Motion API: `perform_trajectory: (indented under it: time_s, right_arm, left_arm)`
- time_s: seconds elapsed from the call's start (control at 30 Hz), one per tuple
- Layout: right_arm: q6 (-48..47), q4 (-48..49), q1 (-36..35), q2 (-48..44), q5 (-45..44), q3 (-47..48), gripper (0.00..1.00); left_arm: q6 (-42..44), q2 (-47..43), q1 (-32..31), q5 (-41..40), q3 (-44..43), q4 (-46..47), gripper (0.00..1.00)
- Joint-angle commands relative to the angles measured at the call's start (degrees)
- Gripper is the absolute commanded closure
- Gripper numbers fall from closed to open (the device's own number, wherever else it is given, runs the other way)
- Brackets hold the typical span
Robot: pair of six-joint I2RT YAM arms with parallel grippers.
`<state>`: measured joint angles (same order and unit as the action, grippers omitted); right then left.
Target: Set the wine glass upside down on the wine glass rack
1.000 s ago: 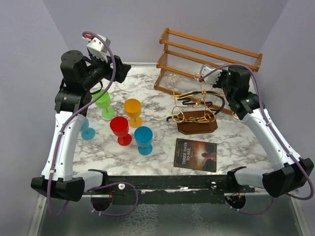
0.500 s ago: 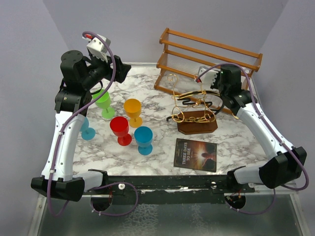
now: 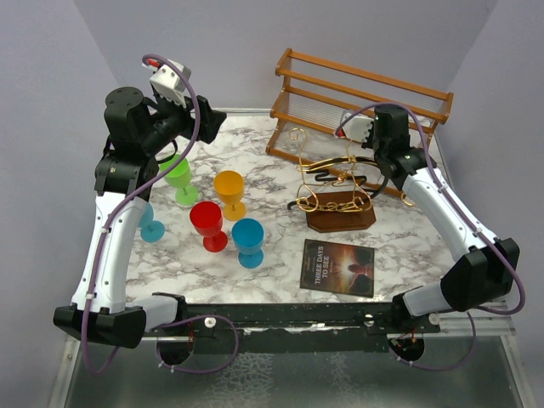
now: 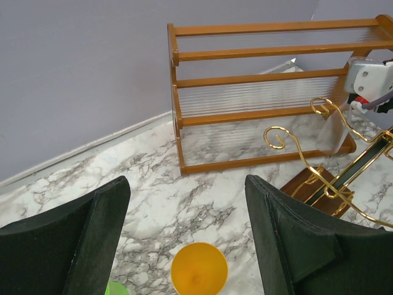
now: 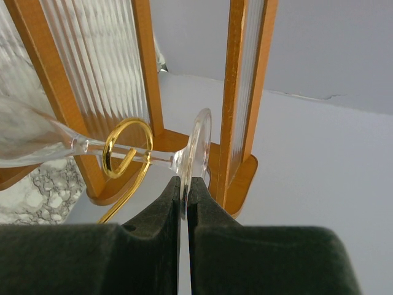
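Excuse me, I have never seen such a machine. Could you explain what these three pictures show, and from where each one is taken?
These are two robot arms on a marble table. One picture looks down from above; the other two come from cameras on the wrists. The left gripper is open and empty. The right gripper pinches the foot of a clear wine glass, its stem crossing a gold loop of the wine glass rack. Also there: a wooden shelf, five coloured cups and a book.
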<state>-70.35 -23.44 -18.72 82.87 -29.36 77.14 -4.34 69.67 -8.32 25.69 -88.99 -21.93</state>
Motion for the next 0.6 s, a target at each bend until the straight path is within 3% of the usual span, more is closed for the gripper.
perform_trajectory:
  time_s: [0.0,0.33,0.57]
  right_arm:
    - [-0.6,1.9,0.2,1.2,0.5,3.6,0.99]
    - [0.2,2.5,0.2,2.9,2.5,3.7,0.99]
    - [4.3,-3.4,0.1,1.9,7.0,5.8,0.97]
  left_arm:
    - [0.2,-0.5,0.3,1.3,0.0,1.2,0.21]
    - [0.3,-0.4,0.3,1.3,-0.2,1.0,0.21]
    - [0.3,-0.2,0.3,1.4,-0.2,1.2,0.21]
